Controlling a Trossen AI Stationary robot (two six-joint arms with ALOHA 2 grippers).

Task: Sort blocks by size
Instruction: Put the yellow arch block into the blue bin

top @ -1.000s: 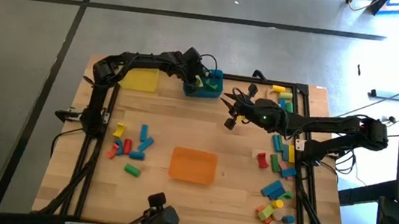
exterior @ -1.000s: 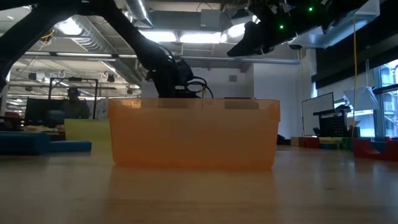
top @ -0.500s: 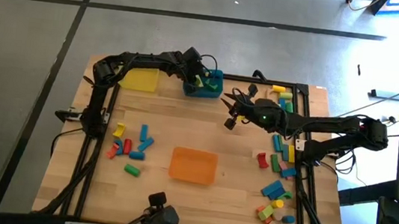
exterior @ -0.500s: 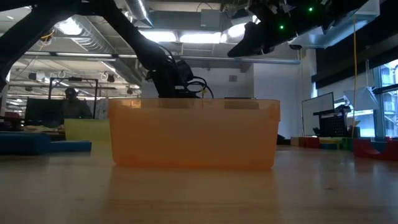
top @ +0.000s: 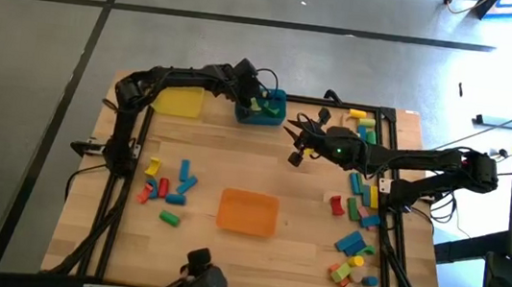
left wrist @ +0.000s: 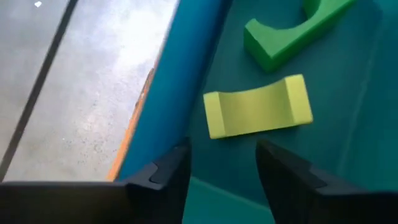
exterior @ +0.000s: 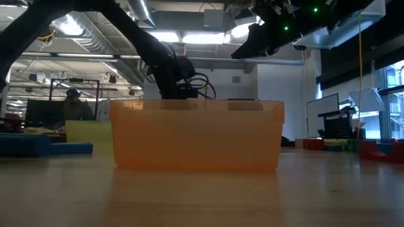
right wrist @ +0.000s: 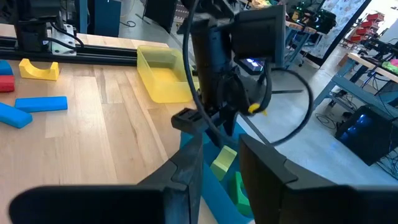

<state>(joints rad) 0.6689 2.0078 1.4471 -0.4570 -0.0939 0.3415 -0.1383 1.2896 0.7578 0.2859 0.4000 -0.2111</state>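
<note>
High view: the left gripper (top: pixel 259 96) is over the teal bin (top: pixel 273 116) at the far edge of the tabletop (top: pixel 224 256). Left wrist view shows its jaws apart and empty, above a yellow-green block (left wrist: pixel 258 114) lying flat on the bin floor, clear of both fingers, with a green arched block (left wrist: pixel 292 34) just beside it. The right gripper (top: pixel 297 156) hangs above the bare tabletop near the teal bin, jaws narrow, nothing seen between them. Loose blocks lie in a left group (top: pixel 166 186) and a right group (top: pixel 351 256). The orange bin (top: pixel 248 211) sits between the groups, the yellow bin (top: pixel 178 102) beside the teal bin.
</note>
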